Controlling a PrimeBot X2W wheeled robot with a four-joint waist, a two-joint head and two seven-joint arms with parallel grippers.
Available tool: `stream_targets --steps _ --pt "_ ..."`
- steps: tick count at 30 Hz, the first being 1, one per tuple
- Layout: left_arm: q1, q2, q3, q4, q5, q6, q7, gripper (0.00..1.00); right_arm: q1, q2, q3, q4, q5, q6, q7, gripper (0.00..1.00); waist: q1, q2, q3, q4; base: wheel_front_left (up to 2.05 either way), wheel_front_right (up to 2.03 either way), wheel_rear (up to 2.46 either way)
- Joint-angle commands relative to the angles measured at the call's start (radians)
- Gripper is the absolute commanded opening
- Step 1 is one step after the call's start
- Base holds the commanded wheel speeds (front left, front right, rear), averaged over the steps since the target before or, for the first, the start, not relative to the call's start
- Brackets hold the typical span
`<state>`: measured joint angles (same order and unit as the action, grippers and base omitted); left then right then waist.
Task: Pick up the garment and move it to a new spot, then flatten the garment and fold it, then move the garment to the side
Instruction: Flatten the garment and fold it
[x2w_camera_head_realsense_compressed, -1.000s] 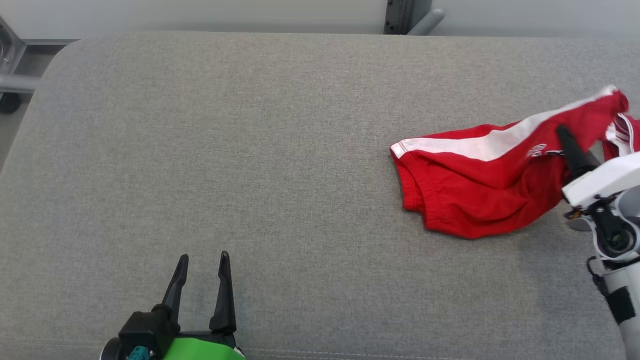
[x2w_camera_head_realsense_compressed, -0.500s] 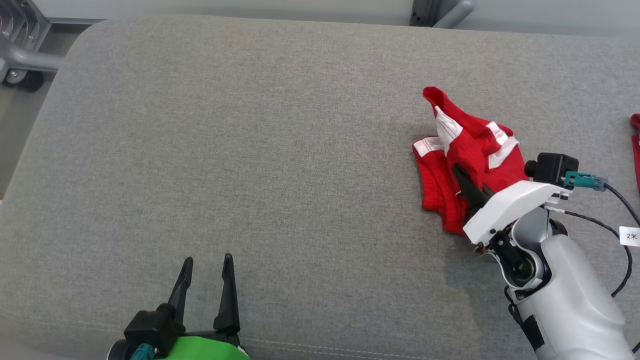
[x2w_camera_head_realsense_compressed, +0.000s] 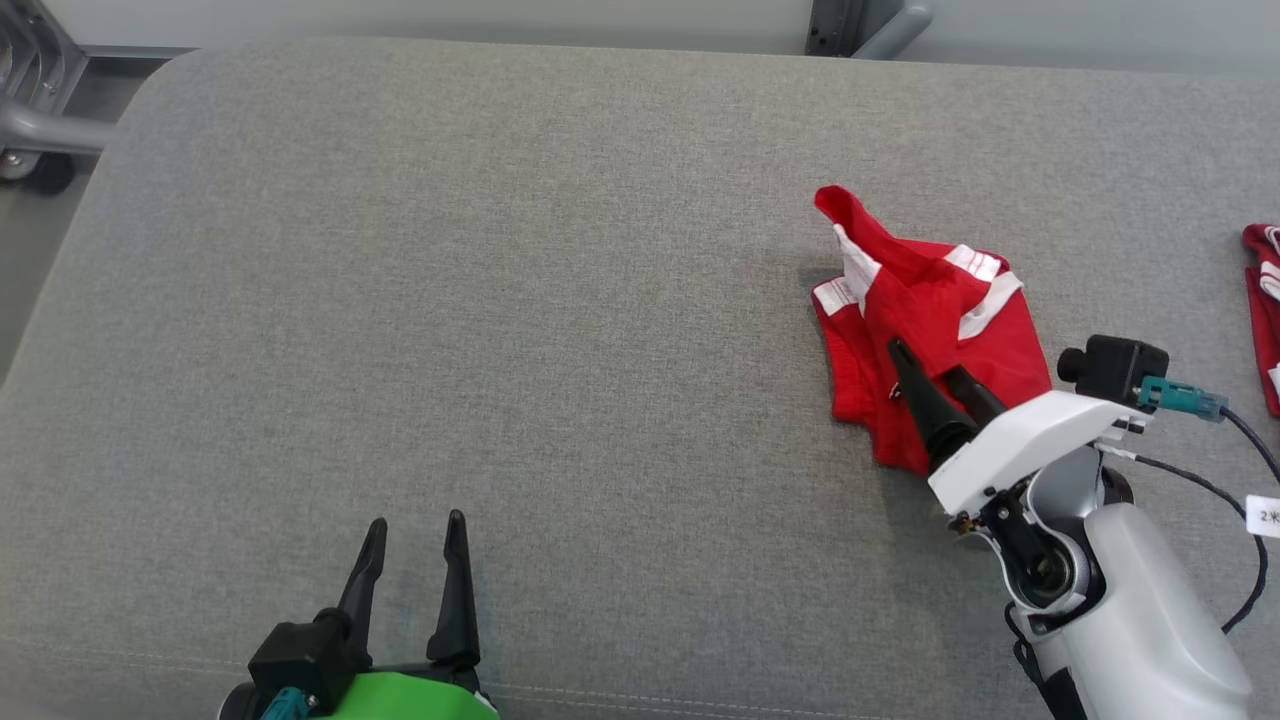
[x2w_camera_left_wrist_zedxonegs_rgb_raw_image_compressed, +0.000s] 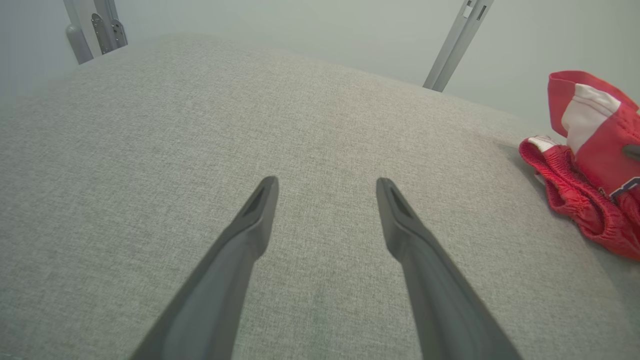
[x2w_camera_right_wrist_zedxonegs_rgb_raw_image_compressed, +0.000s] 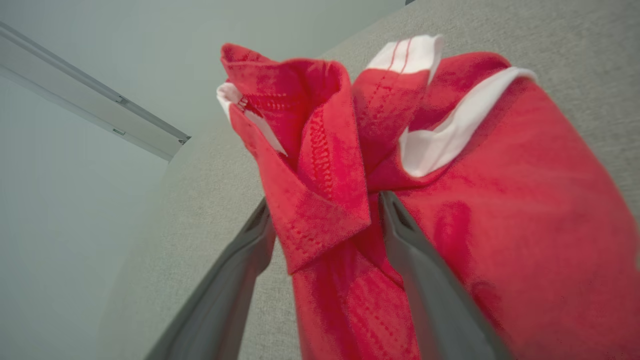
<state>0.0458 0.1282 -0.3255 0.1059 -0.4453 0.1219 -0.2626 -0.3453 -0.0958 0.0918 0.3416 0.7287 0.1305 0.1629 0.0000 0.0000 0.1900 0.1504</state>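
Red cloth with white stripes and trim, the garment (x2w_camera_head_realsense_compressed: 930, 320) sits crumpled in a raised heap on the grey upholstered surface (x2w_camera_head_realsense_compressed: 500, 300), right at the tips of the right pincer (x2w_camera_head_realsense_compressed: 922, 358). That pincer is released. Its two dark fingers stand wide apart, and in the right wrist view a hemmed flap of the garment hangs into the gap between them, while the bulk of the cloth bunches up beyond the fingertips and along the right-hand finger. A peak of fabric stands up at the end of the heap farthest from this pincer.

The left pincer (x2w_camera_head_realsense_compressed: 415, 520) is released too, its fingers parted over bare grey upholstery. The garment lies well off to its right and farther forward. A second red and white piece (x2w_camera_head_realsense_compressed: 1262, 310) lies out to the right of the right pincer, well apart from the heap.
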Motion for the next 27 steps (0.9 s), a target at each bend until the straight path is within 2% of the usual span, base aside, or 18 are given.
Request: stream_targets --steps 1,9,13,14,15,16,17,27 --pt "-0.002 -0.001 0.009 -0.003 0.003 -0.006 -0.002 1.00 0.039 -0.008 -0.007 -0.044 0.020 0.000 -0.001 1.00 0.0000 0.0000 0.001 -0.006 0.00 0.00 0.00" --pt "0.009 -0.004 0.023 -0.013 0.012 -0.005 -0.002 1.00 0.152 -0.060 -0.103 -0.222 0.036 0.000 -0.068 1.00 0.0000 0.0000 0.014 -0.027 0.00 0.00 0.00" --pt "-0.003 -0.009 0.019 -0.007 0.019 -0.011 -0.002 1.00 0.162 -0.080 -0.161 -0.252 0.013 0.000 -0.101 1.00 0.0000 0.0000 0.015 -0.036 0.00 0.00 0.00" --pt "-0.006 -0.010 0.020 -0.005 0.018 -0.012 -0.002 1.00 0.156 -0.082 -0.169 -0.251 0.010 0.000 -0.104 0.62 0.0000 0.0000 0.015 -0.037 0.00 0.00 0.00" --pt "-0.008 -0.011 0.020 -0.004 0.018 -0.013 -0.002 1.00 0.146 -0.089 -0.171 -0.249 0.000 0.000 -0.105 0.40 0.0000 0.0000 0.016 -0.038 0.00 0.00 0.00" --pt "-0.011 -0.013 0.020 -0.003 0.018 -0.015 -0.002 1.00 0.134 -0.097 -0.171 -0.245 -0.010 0.000 -0.107 0.06 0.0000 0.0000 0.017 -0.039 0.00 0.00 0.00" --pt "-0.014 -0.014 0.020 -0.002 0.018 -0.015 -0.002 1.00 0.122 -0.100 -0.165 -0.236 -0.019 0.000 -0.106 0.00 0.0000 0.0000 0.018 -0.039 0.00 0.00 0.00" --pt "-0.050 -0.031 0.019 0.013 0.028 -0.033 -0.003 1.00 -0.005 -0.115 -0.049 -0.036 -0.110 0.000 -0.071 0.00 0.0000 0.0000 0.059 -0.005 0.00 0.00 0.00"
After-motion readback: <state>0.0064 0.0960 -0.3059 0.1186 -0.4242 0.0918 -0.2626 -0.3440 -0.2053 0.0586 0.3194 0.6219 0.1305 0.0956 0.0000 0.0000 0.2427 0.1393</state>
